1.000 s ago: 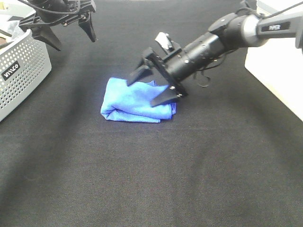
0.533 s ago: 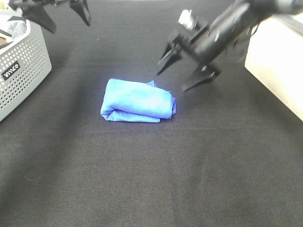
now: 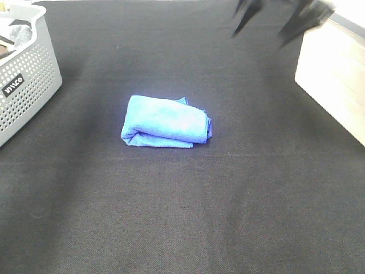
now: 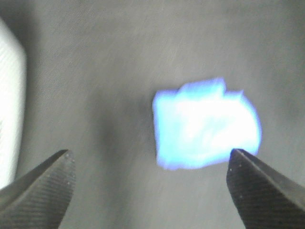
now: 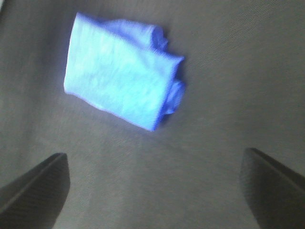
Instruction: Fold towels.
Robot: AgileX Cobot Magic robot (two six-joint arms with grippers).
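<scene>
A blue towel (image 3: 165,123) lies folded in a compact bundle on the black table (image 3: 182,217), near the middle. It also shows in the left wrist view (image 4: 205,125) and in the right wrist view (image 5: 121,78). My right gripper (image 3: 279,20) is open and empty, blurred, high at the back right, well away from the towel. In the right wrist view its fingertips (image 5: 35,188) are spread wide above the cloth. My left gripper (image 4: 150,183) is open and empty, out of the exterior view, with the towel far below it.
A grey perforated basket (image 3: 25,85) with cloth inside stands at the left edge. A white box (image 3: 333,74) sits at the right edge. The black cloth covers the rest of the table.
My right gripper has pulled up and back to the far right. My left gripper has risen out of the exterior view. The towel has stayed put.
</scene>
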